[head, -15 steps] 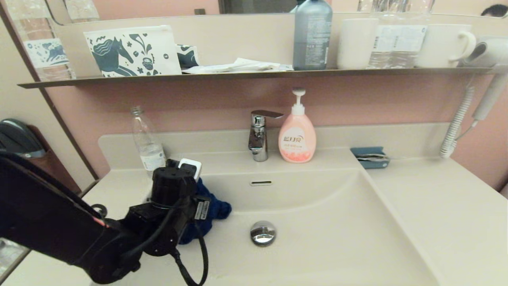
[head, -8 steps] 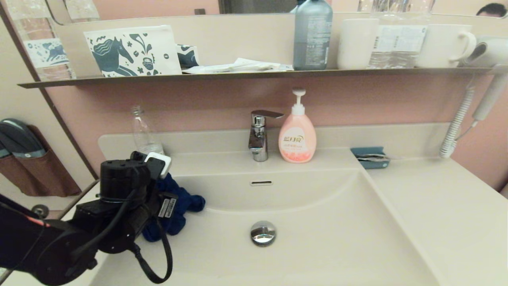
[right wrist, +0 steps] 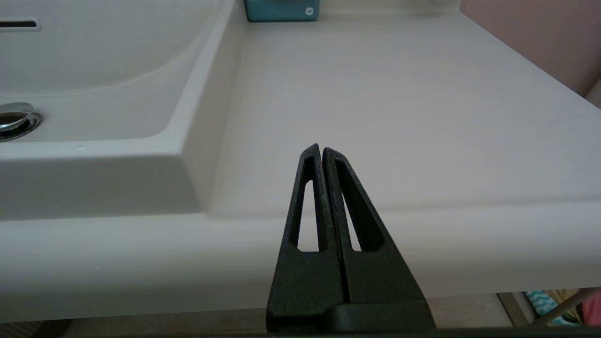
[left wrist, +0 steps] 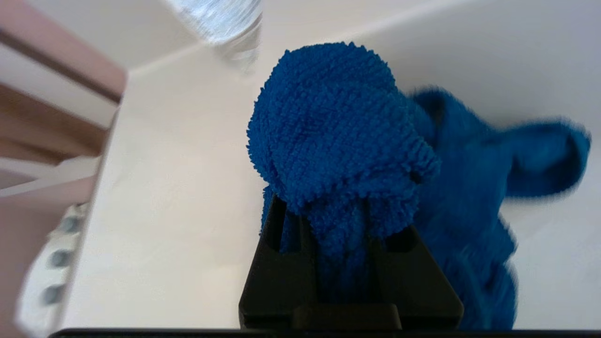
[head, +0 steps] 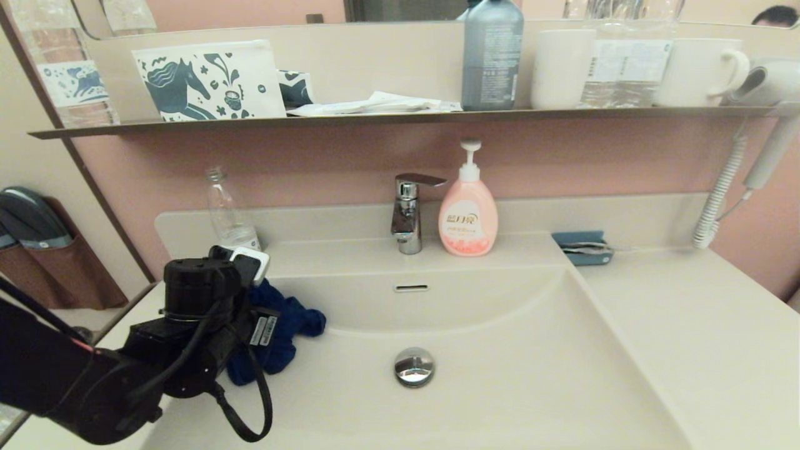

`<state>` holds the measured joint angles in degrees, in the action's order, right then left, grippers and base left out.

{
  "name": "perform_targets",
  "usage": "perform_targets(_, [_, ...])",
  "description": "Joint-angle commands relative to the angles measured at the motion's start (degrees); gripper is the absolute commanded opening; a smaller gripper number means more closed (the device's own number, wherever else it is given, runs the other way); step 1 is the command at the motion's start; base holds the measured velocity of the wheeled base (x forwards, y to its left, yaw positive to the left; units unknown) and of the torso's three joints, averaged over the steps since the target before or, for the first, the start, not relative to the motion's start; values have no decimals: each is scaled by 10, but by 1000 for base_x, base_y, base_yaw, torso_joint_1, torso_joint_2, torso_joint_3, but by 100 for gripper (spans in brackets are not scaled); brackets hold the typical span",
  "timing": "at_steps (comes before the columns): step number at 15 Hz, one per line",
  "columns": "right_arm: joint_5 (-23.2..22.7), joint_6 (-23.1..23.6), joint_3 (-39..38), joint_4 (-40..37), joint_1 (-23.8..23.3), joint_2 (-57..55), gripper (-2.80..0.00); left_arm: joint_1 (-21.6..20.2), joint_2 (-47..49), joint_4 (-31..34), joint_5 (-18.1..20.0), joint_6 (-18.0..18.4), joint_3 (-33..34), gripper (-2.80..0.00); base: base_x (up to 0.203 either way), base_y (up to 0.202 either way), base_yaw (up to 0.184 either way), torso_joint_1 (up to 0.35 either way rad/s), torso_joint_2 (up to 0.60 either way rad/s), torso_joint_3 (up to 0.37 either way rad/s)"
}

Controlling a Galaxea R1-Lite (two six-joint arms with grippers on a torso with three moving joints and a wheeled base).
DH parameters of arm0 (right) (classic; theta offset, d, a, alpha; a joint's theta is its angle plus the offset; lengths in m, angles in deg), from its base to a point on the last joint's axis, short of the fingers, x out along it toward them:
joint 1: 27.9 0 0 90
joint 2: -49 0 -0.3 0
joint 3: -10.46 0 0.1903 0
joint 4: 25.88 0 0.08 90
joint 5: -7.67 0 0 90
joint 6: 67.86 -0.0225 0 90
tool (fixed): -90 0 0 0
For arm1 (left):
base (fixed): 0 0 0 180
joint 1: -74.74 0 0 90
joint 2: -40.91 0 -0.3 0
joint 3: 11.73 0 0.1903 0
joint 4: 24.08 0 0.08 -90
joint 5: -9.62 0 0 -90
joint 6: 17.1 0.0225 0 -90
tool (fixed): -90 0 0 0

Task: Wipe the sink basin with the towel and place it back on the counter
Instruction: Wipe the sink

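Towel (left wrist: 342,141) bunches between left gripper (left wrist: 350,244) fingers, hidden from head view.

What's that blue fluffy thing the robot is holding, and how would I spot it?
Find the cream sink basin and look to its left wall, below the clear bottle. There the black left claw pinches a crumpled towel. It is the only deep-blue, fuzzy thing among smooth, pale surfaces.

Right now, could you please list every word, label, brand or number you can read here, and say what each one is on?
Pink soap bottle: a white label with Chinese-style characters, too blurred to quote.
Grey bottle on the shelf: small print, too small to read.
Clear bottle on the shelf: white label, print too small to read.
Pouch: a blue horse drawing, no words.
Left gripper: stickers on the arm, unreadable.
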<state>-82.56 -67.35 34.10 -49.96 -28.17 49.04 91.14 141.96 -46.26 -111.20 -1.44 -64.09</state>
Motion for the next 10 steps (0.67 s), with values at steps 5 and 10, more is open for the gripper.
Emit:
perform_targets(5, [0, 0, 0, 0, 0, 0, -280, 120, 118, -101, -55, -42, -38, -280, 0, 0, 0, 0, 0, 0])
perform_targets(10, [0, 0, 1, 0, 0, 0, -280, 183, 182, -102, -88, -91, -74, -280, 0, 0, 0, 0, 0, 0])
